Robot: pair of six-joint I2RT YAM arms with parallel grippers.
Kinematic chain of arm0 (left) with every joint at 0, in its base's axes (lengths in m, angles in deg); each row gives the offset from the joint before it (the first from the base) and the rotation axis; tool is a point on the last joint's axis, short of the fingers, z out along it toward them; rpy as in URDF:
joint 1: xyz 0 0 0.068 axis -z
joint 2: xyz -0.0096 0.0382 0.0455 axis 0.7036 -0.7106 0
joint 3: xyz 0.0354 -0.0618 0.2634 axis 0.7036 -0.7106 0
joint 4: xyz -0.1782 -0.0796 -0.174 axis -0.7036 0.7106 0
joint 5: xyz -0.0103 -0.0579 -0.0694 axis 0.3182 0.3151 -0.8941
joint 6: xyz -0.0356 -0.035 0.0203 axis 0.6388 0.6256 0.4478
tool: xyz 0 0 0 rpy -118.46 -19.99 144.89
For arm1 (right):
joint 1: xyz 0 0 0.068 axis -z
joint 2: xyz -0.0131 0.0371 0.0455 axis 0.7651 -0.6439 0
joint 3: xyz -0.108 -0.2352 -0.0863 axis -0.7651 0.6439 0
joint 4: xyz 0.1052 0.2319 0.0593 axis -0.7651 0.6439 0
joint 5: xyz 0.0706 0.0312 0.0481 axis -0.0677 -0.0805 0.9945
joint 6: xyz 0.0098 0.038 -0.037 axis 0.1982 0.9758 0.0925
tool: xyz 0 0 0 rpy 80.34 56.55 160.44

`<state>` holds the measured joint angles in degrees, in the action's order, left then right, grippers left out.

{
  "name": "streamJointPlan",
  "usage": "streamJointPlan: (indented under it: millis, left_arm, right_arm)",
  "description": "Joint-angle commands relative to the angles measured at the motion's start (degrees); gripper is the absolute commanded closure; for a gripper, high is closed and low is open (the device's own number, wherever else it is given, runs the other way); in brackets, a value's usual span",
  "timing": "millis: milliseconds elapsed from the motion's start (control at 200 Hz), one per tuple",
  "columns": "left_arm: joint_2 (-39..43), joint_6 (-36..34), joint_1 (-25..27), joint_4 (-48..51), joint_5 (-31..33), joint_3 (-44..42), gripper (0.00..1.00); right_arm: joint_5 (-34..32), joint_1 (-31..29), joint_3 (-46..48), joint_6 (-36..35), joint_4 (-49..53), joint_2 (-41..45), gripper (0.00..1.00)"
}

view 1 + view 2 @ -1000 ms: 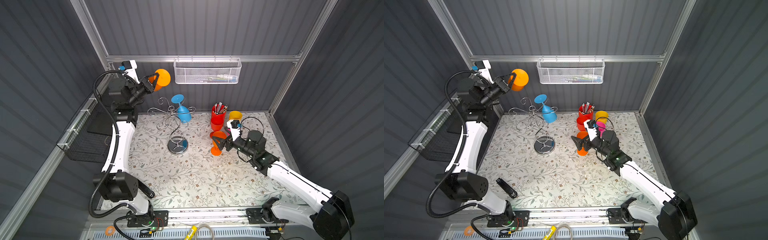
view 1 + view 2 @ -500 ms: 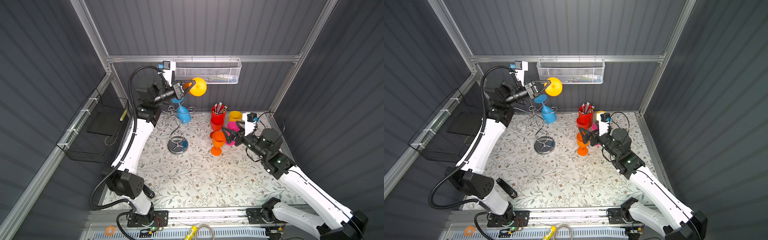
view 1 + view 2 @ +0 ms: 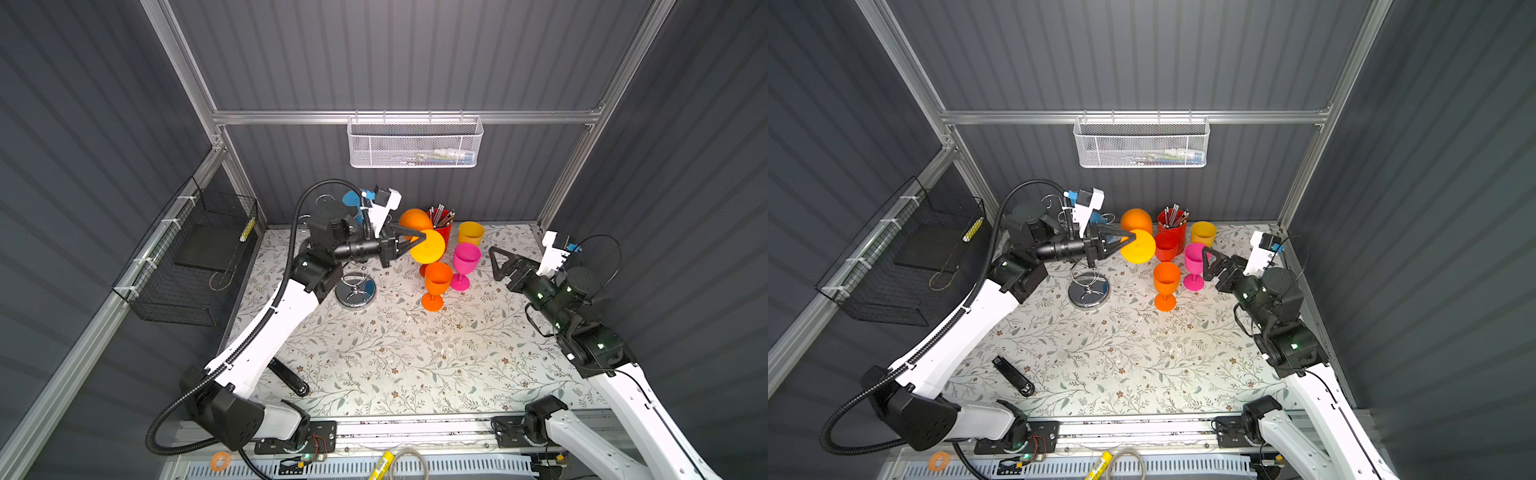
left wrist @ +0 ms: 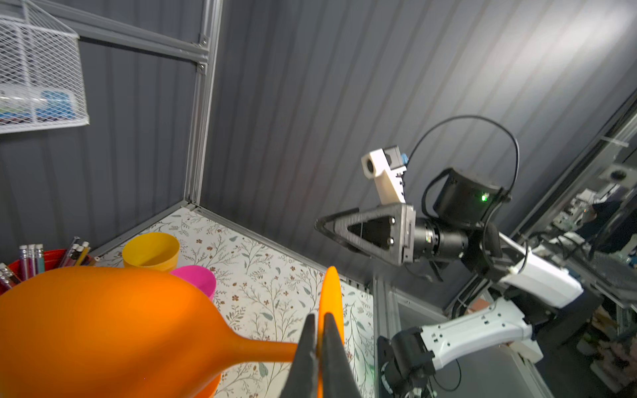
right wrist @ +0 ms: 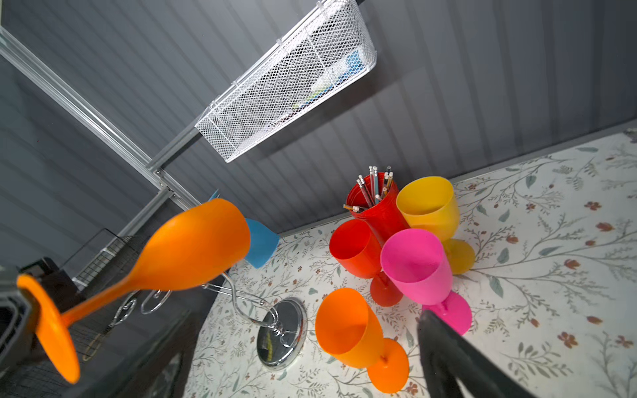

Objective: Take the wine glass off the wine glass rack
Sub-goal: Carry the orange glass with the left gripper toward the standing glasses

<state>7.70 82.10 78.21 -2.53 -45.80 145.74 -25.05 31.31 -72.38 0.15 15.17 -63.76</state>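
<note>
Grey ribbed walls close the cell on three sides, and the floral tabletop [image 3: 395,353] runs up to them at the back and on both flanks. The orange wine glass [image 3: 413,220] is off the wine glass rack [image 3: 355,289]. It is held in the air, tipped almost on its side with its bowl toward the back wall, above the red goblet [image 5: 355,246] and just beside the red pencil cup [image 3: 442,222]. It is opaque orange plastic, with a rounded bowl, a thin stem and a flat disc foot.

The left gripper [image 4: 319,322] is clamped on the stem right by the foot. The chrome rack stands to the left of the glass, partly behind that arm, with a blue wine glass [image 5: 260,243] on it. An orange goblet [image 3: 436,280], a pink goblet [image 3: 465,259] and a yellow goblet [image 3: 471,233] crowd the space under and beside the held glass.

The right gripper [image 3: 1206,262] hangs near the pink goblet without touching it, jaws spread wide and empty. Open room lies toward the front, where only a black oblong object [image 3: 1013,376] rests near the left arm. A black wire basket [image 3: 187,266] lines the left wall, and a white mesh basket [image 3: 415,143] hangs high on the back rail.
</note>
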Motion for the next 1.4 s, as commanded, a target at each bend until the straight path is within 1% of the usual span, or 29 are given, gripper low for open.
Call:
streamJointPlan:
  millis: [0,160,215,245,260,310,345,380,435,505,605,685,861,916,996,1041,1056,1131,1271,1396]
  left_arm:
    - [3.29,-11.02,3.88,2.27,6.44,-4.75,1.00]
    - [6.49,-20.29,11.17,1.70,19.81,-10.61,1.00]
    - [7.11,-22.81,13.64,0.21,24.66,-12.62,1.00]
    - [7.29,-24.10,14.77,-0.70,26.13,-13.83,1.00]
    - [7.31,-24.73,15.26,-1.25,28.39,-14.37,1.00]
    - [7.52,-26.84,17.14,-3.34,31.57,-16.38,1.00]
    - [7.55,-28.47,18.27,-4.97,33.72,-17.80,1.00]
    - [7.41,-29.65,19.09,-6.50,35.41,-19.04,1.00]
    - [6.98,-30.62,19.87,-8.95,37.00,-20.47,1.00]
    - [6.65,-33.12,21.94,-11.16,39.90,-21.75,1.00]
    - [5.63,-39.88,26.48,-13.30,47.24,-23.04,1.00]
    - [4.40,-43.98,29.43,-14.57,52.08,-23.42,1.00]
    - [2.03,-52.24,34.56,-19.27,60.98,-24.97,1.00]
    - [1.41,-54.12,35.39,-20.79,62.92,-25.30,1.00]
    - [0.43,-56.12,36.05,-22.65,65.15,-25.70,1.00]
    - [-0.14,-57.61,36.35,-24.57,66.45,-26.27,1.00]
    - [-0.42,-58.08,36.44,-25.05,66.95,-26.41,1.00]
    - [-1.73,-60.27,36.78,-28.03,69.20,-26.77,1.00]
    - [-4.16,-64.40,37.57,-32.80,71.78,-27.05,1.00]
    - [-5.80,-66.89,38.43,-36.22,72.55,-27.31,1.00]
  right_arm:
    - [3.44,0.29,0.15,5.79,3.58,-0.57,0.01]
    - [6.04,0.33,1.00,9.52,5.10,-0.49,0.01]
    - [6.32,0.42,1.31,11.02,5.95,-0.57,0.01]
    - [6.40,0.42,1.44,11.84,6.57,-0.73,0.01]
    - [6.50,0.50,1.51,12.29,6.72,-0.82,0.01]
    - [6.93,0.59,1.71,13.60,7.55,-1.09,0.01]
    - [7.40,0.80,1.86,14.59,7.97,-1.40,0.04]
    - [7.88,0.85,1.98,15.56,8.44,-1.61,0.09]
    - [8.60,1.02,2.40,17.00,8.72,-1.81,0.15]
    - [9.63,1.12,3.20,18.62,8.58,-1.71,0.17]
    - [11.13,1.21,3.83,20.31,8.58,-1.47,0.21]
    - [12.01,1.21,3.97,21.37,8.96,-1.16,0.24]
    - [14.07,1.21,4.54,24.16,8.81,-0.25,0.30]
    - [14.94,1.21,4.79,24.86,8.84,0.01,0.31]
    - [15.30,1.21,5.68,26.31,8.78,0.54,0.36]
    - [15.25,1.23,6.33,27.16,8.75,0.99,0.37]
    - [17.14,1.21,6.57,27.43,8.66,1.16,0.37]
    - [18.00,1.21,7.59,28.49,8.43,1.83,0.39]
    - [18.84,1.12,8.14,29.39,8.84,2.58,0.40]
    - [19.00,1.03,8.41,29.80,8.90,2.90,0.40]
